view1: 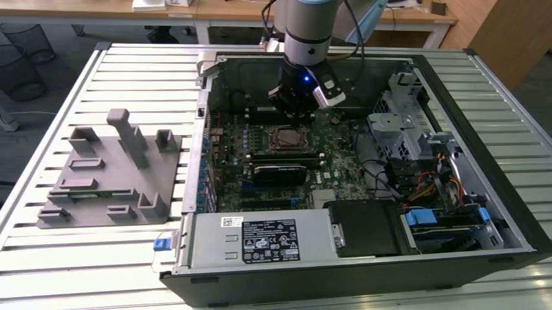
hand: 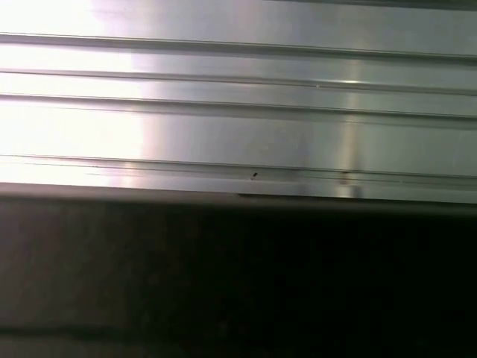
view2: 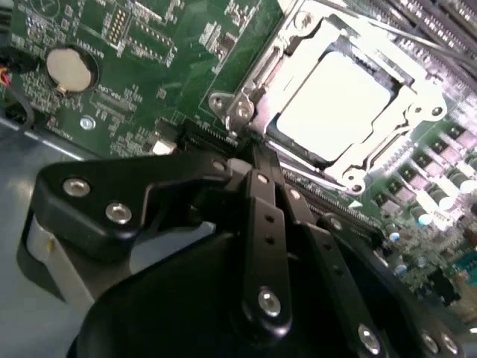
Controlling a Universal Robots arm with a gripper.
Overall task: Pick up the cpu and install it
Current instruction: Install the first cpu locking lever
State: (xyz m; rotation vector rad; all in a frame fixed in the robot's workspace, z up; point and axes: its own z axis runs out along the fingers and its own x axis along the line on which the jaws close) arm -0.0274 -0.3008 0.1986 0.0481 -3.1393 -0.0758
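An open computer case (view1: 509,213) lies on a slatted metal counter (view1: 129,64), filling the middle and right of the exterior view. The arm (view1: 306,26) comes down from the top centre of that frame, and its hand (view1: 298,116) hangs inside the case above the green motherboard (view1: 337,155), just above the socket (view1: 287,137) in the picture.

The cpu (view1: 286,137) sits inside that socket, near the centre of the exterior view. In the second wrist view the cpu (view2: 335,101) appears at the upper right as a pale, brightly lit square, flat within the metal socket frame (view2: 358,168). The black linkage of the hand (view2: 257,160) fills the lower half of that frame, its fingers (view2: 257,183) drawn close together with nothing seen between them; the tips end just short of the socket's near edge and do not touch the chip. A round coin battery (view2: 68,68) shows at the upper left on the board.

At the left of the exterior view a grey plastic fixture (view1: 108,174) with upright blocks rests on the counter, close beside the case. A silver power supply box (view1: 258,240) occupies the lower left of the case.

The first wrist view shows bright ribbed metal slats (hand: 238,112) across the upper half and a dark surface below.
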